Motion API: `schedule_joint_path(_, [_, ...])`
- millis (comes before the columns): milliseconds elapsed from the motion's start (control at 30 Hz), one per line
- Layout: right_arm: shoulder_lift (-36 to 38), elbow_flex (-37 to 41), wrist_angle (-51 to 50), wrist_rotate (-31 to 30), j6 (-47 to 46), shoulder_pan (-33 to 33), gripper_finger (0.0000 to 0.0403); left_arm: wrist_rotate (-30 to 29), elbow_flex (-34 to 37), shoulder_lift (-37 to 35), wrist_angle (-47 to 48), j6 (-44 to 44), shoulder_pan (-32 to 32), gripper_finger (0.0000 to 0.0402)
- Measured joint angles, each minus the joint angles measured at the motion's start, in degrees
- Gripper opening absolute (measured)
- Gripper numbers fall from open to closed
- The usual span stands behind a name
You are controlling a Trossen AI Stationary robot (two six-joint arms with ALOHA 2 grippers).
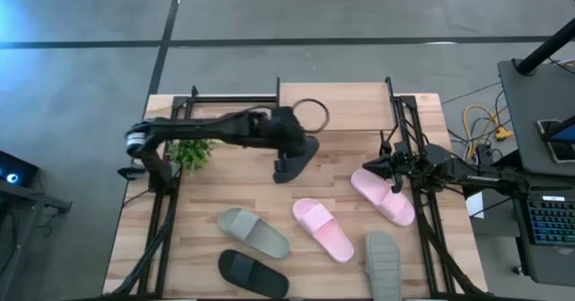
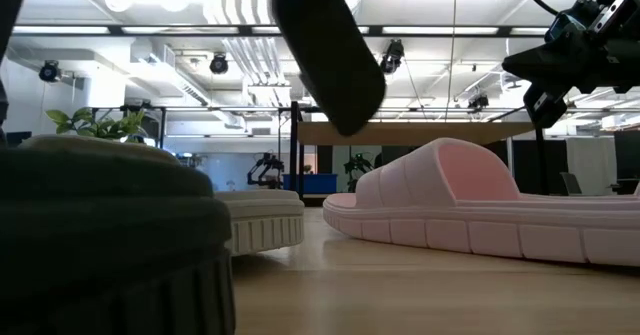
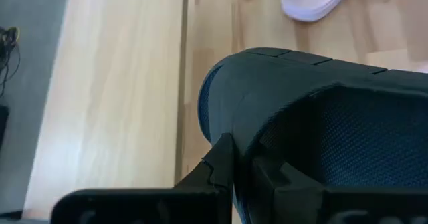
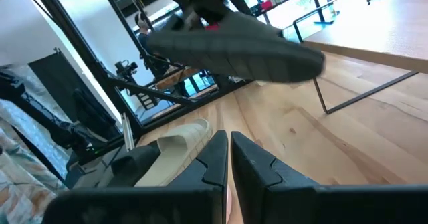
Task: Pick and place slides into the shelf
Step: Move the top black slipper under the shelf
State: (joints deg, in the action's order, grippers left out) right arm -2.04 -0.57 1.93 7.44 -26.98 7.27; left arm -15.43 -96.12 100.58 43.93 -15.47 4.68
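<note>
A black slide [image 1: 295,157] is pinched by the left gripper [image 1: 286,150] just in front of the shelf [image 1: 355,108], judged light, bendy foam best gripped at the strap, while the right gripper [image 1: 382,168] is pressed together, empty, over the worktop [image 1: 198,202].

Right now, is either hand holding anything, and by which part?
The left hand holds a black slide in the air in front of the shelf, pinched by its strap. The right hand is shut on nothing, above a pink slide.
</note>
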Motion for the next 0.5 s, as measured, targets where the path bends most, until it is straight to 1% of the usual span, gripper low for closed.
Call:
schedule_joint_path(167, [0.0,0.0,0.0,0.0,0.0,0.0,0.0013,0.0,-4.7,6.7,0.1,-0.9,-1.5,0.0])
schedule_joint_path(367, [0.0,0.0,0.0,0.0,0.0,0.0,0.0013,-0.4,-8.3,13.5,-0.3,-1.9,-2.3,0.0])
schedule_joint_path(500, [0.0,0.0,0.0,0.0,0.0,0.0,0.0013,-6.0,-9.9,17.8,-0.7,-3.4,-2.2,0.0])
